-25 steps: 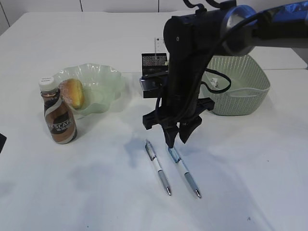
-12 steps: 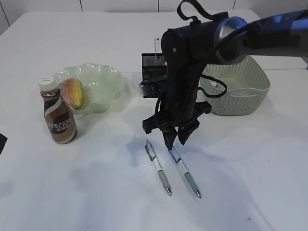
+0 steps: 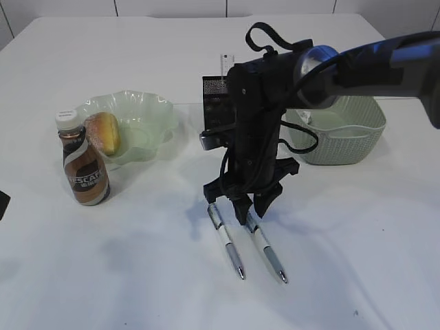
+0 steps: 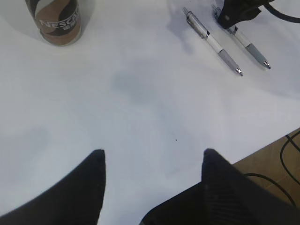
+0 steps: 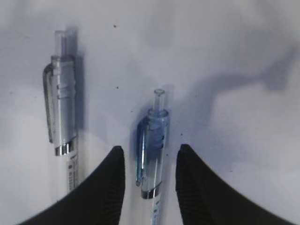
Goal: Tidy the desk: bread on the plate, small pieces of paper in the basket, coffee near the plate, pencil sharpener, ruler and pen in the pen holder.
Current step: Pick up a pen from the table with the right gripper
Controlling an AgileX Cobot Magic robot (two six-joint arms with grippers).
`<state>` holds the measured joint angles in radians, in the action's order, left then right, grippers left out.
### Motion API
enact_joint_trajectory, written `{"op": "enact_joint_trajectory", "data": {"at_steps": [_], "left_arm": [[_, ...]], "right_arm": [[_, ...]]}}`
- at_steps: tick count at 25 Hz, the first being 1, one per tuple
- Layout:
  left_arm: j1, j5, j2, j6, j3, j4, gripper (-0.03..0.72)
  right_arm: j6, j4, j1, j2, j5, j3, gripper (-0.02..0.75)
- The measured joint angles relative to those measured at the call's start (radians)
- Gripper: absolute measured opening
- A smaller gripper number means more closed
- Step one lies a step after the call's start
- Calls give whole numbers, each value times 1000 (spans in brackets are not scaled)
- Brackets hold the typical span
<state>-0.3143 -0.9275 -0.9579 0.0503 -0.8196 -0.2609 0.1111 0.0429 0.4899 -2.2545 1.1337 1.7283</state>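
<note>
Two pens lie side by side on the white table, the left pen (image 3: 227, 240) and the right pen (image 3: 267, 251). My right gripper (image 3: 249, 213) is down at the table, open, its jaws astride the blue-clipped top of the right pen (image 5: 152, 140) without closing on it; the other pen (image 5: 61, 103) lies just to its left. The bread (image 3: 104, 133) rests on the green plate (image 3: 148, 113), with the coffee bottle (image 3: 84, 165) beside it. The ruler (image 3: 224, 63) stands in the black pen holder (image 3: 216, 96). My left gripper (image 4: 152, 152) hangs open over bare table. Pencil sharpener is out of view; a white piece of paper is in the green basket.
A green woven basket (image 3: 344, 148) stands at the right, behind my right arm. The table's front edge, with floor and cables beyond, shows at the lower right of the left wrist view. The coffee bottle (image 4: 58, 21) is far ahead of my left gripper.
My right gripper has come down and slightly back, from just above the right pen to astride its top end. Pens, bottle and plate have not moved.
</note>
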Motion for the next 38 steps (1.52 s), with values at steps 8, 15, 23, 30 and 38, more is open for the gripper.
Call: {"op": "enact_joint_trajectory", "data": {"at_steps": [8, 15, 23, 30, 38], "left_arm": [[0, 0, 0, 0, 0, 0, 456], [0, 0, 0, 0, 0, 0, 456], [0, 0, 0, 0, 0, 0, 456], [0, 0, 0, 0, 0, 4, 456], [0, 0, 0, 0, 0, 4, 456]], "right_arm": [[11, -12, 0, -29, -27, 0, 302], [15, -18, 0, -29, -31, 0, 242], [17, -18, 0, -40, -32, 0, 237], [17, -16, 0, -40, -32, 0, 156], [6, -16, 0, -18, -2, 29, 119]]}}
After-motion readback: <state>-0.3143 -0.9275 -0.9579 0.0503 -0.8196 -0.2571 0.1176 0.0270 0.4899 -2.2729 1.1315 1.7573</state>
